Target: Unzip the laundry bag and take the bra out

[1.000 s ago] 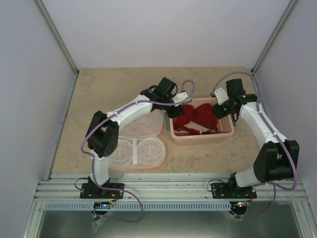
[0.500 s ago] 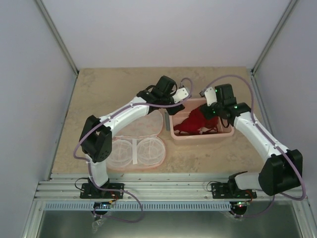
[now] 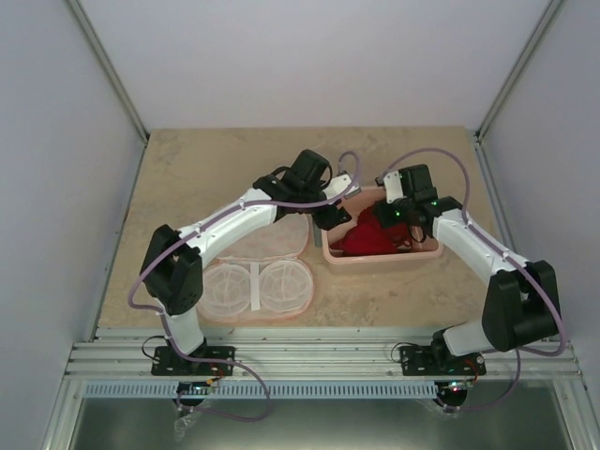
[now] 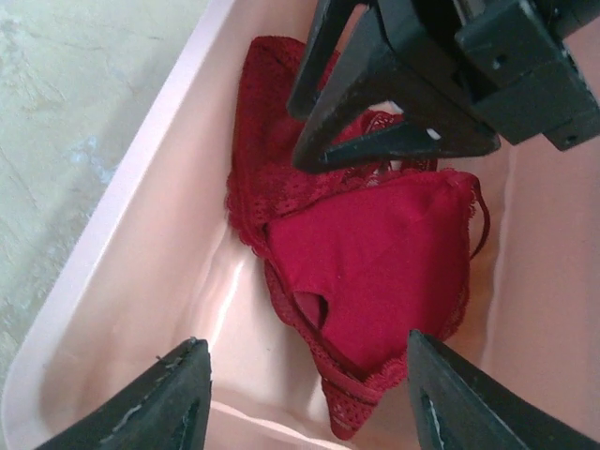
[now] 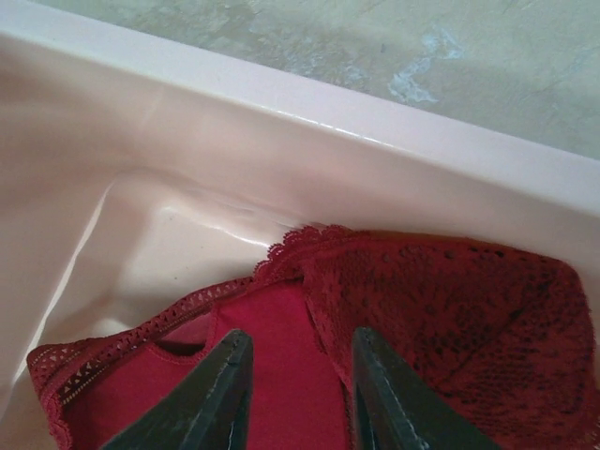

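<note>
While the left hand (image 4: 309, 398) hangs over the pink tub (image 3: 375, 260), its two fingers stand well apart with nothing between them, and the bra (image 4: 375, 262) lies directly beneath them on the tub's floor. Facing it from the opposite side, the right hand (image 4: 302, 131) reaches down into the same tub, its fingertips (image 4: 305, 159) at the lace edge of the bra. From the right wrist, that hand (image 5: 300, 384) shows its fingers only a little apart, with flat red fabric visible in the gap and the tub's wall (image 5: 187, 141) just ahead of them. The bra (image 3: 370, 236) is bunched and folded over on itself, filling the part of the tub nearest the left hand (image 3: 330, 214), with the right hand (image 3: 386, 220) just above it. Behind the left hand and under its forearm, the laundry bag (image 3: 258, 286) lies unzipped and spread open on the surface (image 3: 216, 169), pale lining up, just beside the tub and well apart from the right hand.
</note>
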